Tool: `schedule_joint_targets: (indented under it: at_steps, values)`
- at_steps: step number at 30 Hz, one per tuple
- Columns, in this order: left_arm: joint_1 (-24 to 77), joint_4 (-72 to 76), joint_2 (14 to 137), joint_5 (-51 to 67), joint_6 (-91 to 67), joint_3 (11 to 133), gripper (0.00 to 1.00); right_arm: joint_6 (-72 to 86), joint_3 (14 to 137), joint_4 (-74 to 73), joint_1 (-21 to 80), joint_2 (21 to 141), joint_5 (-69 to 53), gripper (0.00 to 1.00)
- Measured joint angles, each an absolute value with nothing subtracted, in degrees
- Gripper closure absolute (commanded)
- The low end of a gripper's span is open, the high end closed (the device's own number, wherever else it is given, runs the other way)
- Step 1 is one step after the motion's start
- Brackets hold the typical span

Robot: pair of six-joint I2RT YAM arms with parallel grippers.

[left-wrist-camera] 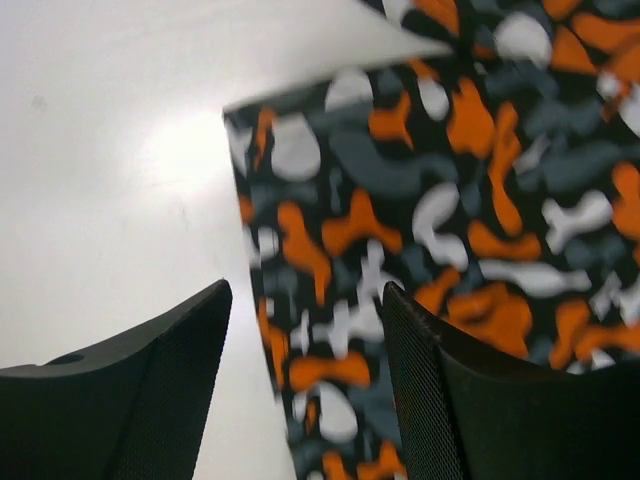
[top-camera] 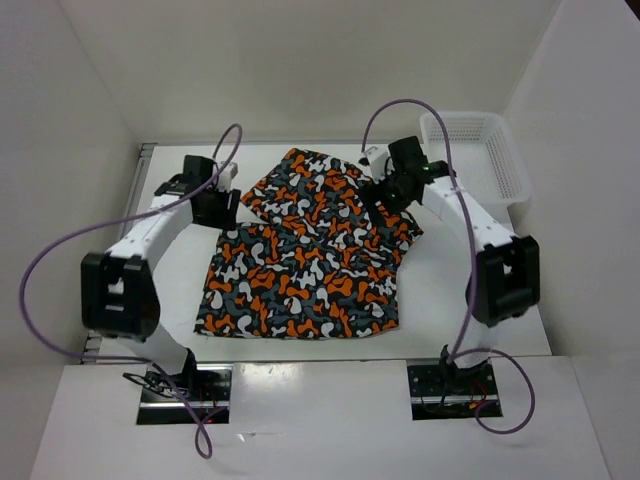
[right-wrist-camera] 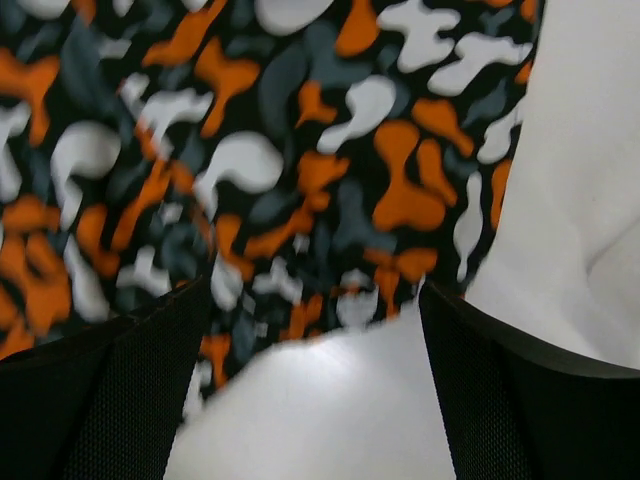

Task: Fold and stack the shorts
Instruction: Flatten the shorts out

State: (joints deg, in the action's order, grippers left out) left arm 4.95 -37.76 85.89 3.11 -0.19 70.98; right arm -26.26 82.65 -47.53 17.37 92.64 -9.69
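While lying flat mid-desk (top-camera: 450, 300), reached by both arms: shorts (top-camera: 300, 275). Left jaws open, straddling the cloth's left edge. Right jaws open too, well above its far right corner. Beyond the right arm, clear of the cloth: 1 white mesh basket (top-camera: 515, 165).

We found bare table (top-camera: 455, 300) along both flanks of the shorts (top-camera: 300, 280) to pass through — yet the white mesh basket (top-camera: 478, 150) blocked the far right corner, and the white walls (top-camera: 60, 150) closed in either side.
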Motion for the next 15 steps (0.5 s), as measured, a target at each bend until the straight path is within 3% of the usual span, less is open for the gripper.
schedule_joint_targets:
  at_steps: [5, 10, 15]
  values:
    - [6.9, -28.0, 99.9, 0.8, -0.2, 71.5, 0.3, -14.9, 86.7, -36.4, 16.1, 106.5, -6.0, 0.18]
    - [9.7, -23.1, 101.8, -0.7, -0.2, 68.7, 0.3, -9.1, 90.8, -31.6, 14.4, 114.9, -0.1, 0.2]
    - [10.9, -18.0, 101.4, -3.9, -0.4, 60.8, 0.3, -6.6, 91.1, -29.6, 12.9, 116.2, 4.1, 0.2]
